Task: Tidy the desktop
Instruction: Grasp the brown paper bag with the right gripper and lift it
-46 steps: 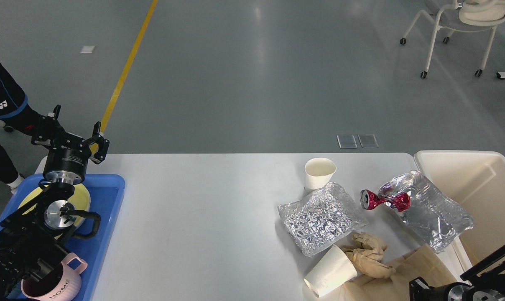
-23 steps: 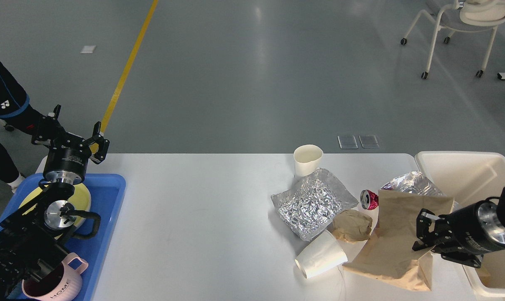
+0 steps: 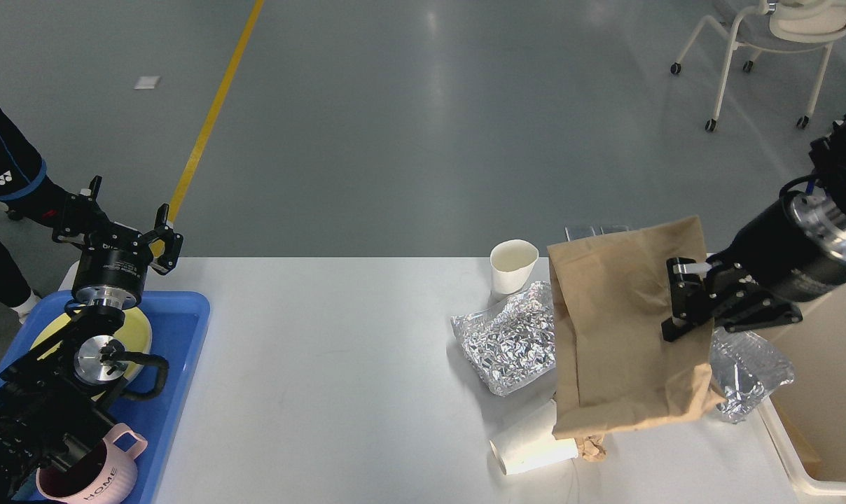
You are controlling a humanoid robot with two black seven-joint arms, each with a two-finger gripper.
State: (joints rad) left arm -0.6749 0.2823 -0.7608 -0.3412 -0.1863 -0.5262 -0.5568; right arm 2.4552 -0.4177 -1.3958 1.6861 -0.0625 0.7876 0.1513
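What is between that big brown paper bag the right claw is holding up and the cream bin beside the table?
Not much that I can see. The brown paper bag hangs from the right gripper above the white desktop; only the gripper's arm and a clear crinkled plastic bag at the table's edge lie toward the cream rectangular bin.

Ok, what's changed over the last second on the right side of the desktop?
The right gripper came in from the lower right, gripped the brown paper bag and lifted it off the desktop, up and away from the cream bin. The upright paper cup and foil bag shifted left. The left gripper and blue tray stayed put.
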